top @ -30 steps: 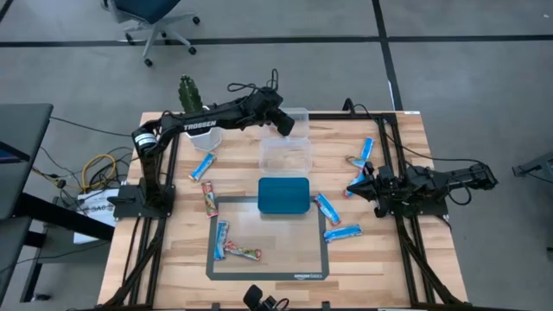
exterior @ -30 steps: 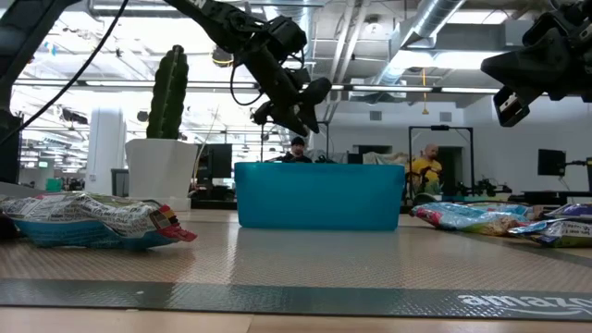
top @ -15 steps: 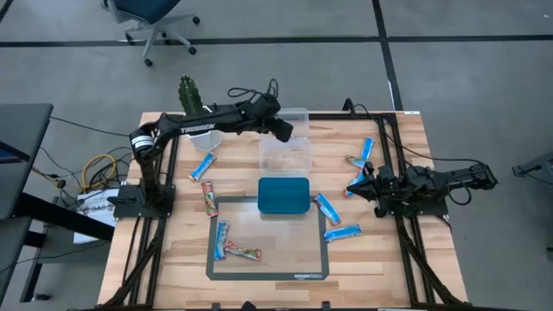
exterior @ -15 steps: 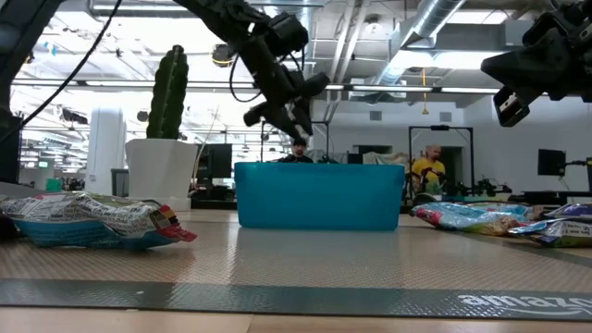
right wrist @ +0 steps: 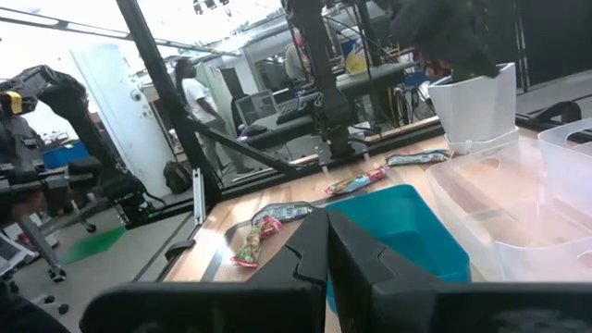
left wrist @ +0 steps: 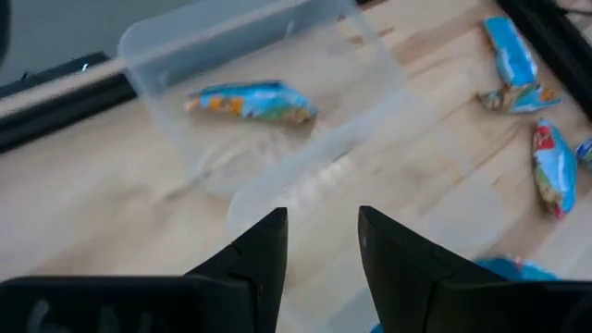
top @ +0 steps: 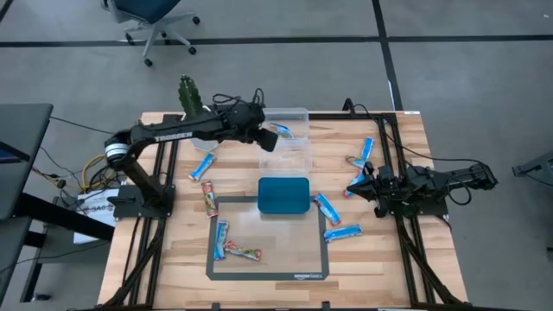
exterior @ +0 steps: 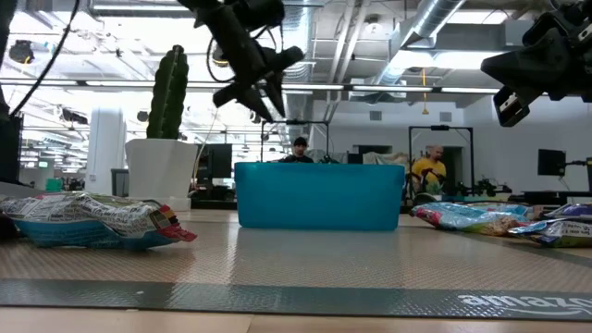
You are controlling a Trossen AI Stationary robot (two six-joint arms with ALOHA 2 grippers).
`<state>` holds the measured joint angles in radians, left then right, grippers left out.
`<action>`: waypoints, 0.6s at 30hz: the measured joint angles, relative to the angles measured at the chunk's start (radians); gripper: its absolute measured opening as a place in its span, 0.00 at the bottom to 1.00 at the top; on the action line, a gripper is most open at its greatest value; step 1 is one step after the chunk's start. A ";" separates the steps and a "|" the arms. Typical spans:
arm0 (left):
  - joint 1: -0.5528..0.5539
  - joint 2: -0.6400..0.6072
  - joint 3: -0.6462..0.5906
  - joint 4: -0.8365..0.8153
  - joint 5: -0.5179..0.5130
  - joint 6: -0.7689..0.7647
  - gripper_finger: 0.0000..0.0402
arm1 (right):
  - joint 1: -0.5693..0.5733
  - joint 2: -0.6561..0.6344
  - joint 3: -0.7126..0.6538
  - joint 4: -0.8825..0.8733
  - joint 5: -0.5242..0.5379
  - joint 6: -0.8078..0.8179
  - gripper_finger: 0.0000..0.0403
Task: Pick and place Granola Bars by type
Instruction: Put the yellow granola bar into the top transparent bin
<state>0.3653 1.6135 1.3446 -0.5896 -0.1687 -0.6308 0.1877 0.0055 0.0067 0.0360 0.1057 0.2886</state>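
Note:
Granola bars lie scattered on the wooden table. One blue bar (left wrist: 250,100) lies in the far part of the clear plastic box (top: 286,142). Others include a blue bar (top: 203,166) and a multicoloured one (top: 209,199) at the left. Two (top: 220,240) (top: 244,252) lie on the grey mat. Several blue ones (top: 327,208) (top: 342,233) (top: 365,151) are at the right. The teal tray (top: 283,195) stands behind the mat. My left gripper (left wrist: 322,217) hangs open and empty above the box's left side (top: 262,134). My right gripper (right wrist: 328,231) waits shut at the table's right (top: 373,186).
A cactus in a white pot (top: 188,95) stands at the far left corner, close behind my left arm. The grey mat (top: 268,259) covers the near middle. Black frame rails run along both table sides. People show in the room beyond (exterior: 427,166).
My left gripper has drawn back over the clear box toward the table's near side and slightly left, rolling at the wrist. The blue bar now shows lying in the box where the gripper stood before.

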 joint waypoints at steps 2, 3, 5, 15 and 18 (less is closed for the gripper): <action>-0.007 -0.037 -0.046 0.005 -0.002 -0.017 0.31 | 0.000 0.000 0.000 0.000 0.000 0.000 0.00; -0.008 -0.059 -0.073 0.005 -0.001 -0.023 0.31 | 0.000 0.000 0.000 0.000 0.000 0.000 0.00; -0.014 -0.102 -0.123 0.000 -0.002 -0.034 0.31 | 0.000 0.000 0.000 0.000 0.000 0.000 0.00; -0.040 -0.368 -0.396 -0.052 -0.038 -0.227 0.31 | 0.000 0.000 0.000 0.000 0.000 0.000 0.00; -0.047 -0.440 -0.458 -0.114 -0.051 -0.264 0.31 | 0.000 0.000 0.000 0.000 0.000 0.000 0.00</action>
<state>0.3183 1.1739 0.8862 -0.7040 -0.2200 -0.8946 0.1879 0.0051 0.0071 0.0364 0.1059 0.2882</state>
